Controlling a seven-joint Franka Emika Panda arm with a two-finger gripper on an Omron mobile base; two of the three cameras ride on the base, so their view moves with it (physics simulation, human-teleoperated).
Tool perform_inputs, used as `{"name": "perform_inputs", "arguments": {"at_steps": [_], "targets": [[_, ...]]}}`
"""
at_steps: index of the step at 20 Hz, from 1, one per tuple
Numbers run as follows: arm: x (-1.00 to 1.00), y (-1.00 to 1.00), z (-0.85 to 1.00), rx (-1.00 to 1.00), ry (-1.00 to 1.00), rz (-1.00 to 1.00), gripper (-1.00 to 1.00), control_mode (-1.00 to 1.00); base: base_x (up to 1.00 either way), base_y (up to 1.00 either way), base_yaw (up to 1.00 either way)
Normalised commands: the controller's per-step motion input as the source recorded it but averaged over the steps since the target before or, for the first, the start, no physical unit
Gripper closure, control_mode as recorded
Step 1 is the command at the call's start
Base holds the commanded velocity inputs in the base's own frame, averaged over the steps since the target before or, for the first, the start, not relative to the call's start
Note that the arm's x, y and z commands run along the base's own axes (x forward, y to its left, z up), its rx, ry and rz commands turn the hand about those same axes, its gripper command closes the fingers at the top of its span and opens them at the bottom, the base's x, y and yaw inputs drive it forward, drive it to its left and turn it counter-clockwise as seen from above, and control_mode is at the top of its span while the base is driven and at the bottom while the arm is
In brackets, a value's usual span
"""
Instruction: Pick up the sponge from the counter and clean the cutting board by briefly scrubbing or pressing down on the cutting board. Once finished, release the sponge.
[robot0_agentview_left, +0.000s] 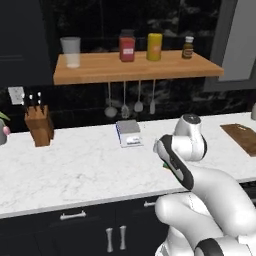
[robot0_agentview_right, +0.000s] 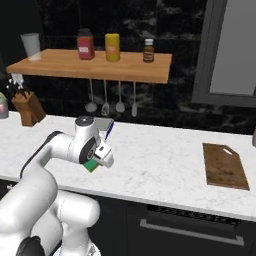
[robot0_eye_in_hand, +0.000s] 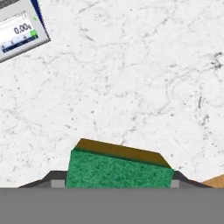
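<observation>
You've got the sponge (robot0_eye_in_hand: 118, 168) sitting between the two fingertips (robot0_eye_in_hand: 51, 179) in the hand view, green face up, yellow-orange base showing along its far edge. The tips flank it on both sides, tight to it, so the gripper (robot0_eye_in_hand: 114, 183) reads as clamped on the sponge. In the right base view the sponge (robot0_agentview_right: 91, 165) pokes out as a green corner under the hand, over the counter (robot0_agentview_right: 165, 155); can't tell from there whether it touches the marble. In the left base view only a sliver of green (robot0_agentview_left: 165, 164) shows by the forearm.

The board (robot0_agentview_right: 224, 165) lies flat on the counter well apart from the hand, off to the right around the middle of the counter's depth; the left base view catches it (robot0_agentview_left: 242, 137) at the right border.

Near the hand, behind it: a scale (robot0_agentview_left: 129, 132), display reading 0.00 in the hand view (robot0_eye_in_hand: 19, 30). Knife block (robot0_agentview_left: 38, 122) far left. Wall shelf (robot0_agentview_right: 90, 65) above w/ jars and a cup; utensils hang under it.
</observation>
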Motion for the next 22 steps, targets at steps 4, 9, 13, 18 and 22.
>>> {"name": "perform_inputs", "arguments": {"at_steps": [4, 9, 13, 18, 22], "targets": [[0.00, 0.00, 0.00, 0.00, 0.00, 0.00, 1.00, 1.00, 0.31, -1.00, 0.01], [0.00, 0.00, 0.00, 0.00, 0.00, 0.00, 1.00, 1.00, 0.29, -1.00, 0.00], [0.00, 0.00, 0.00, 0.00, 0.00, 0.00, 1.00, 1.00, 0.34, -1.00, 0.00], [0.00, 0.00, 0.00, 0.00, 0.00, 0.00, 1.00, 1.00, 0.45, -1.00, 0.00], [0.18, 0.04, 0.00, 0.00, 0.00, 0.00, 1.00, -1.00, 0.50, -0.35, 0.00]]}}
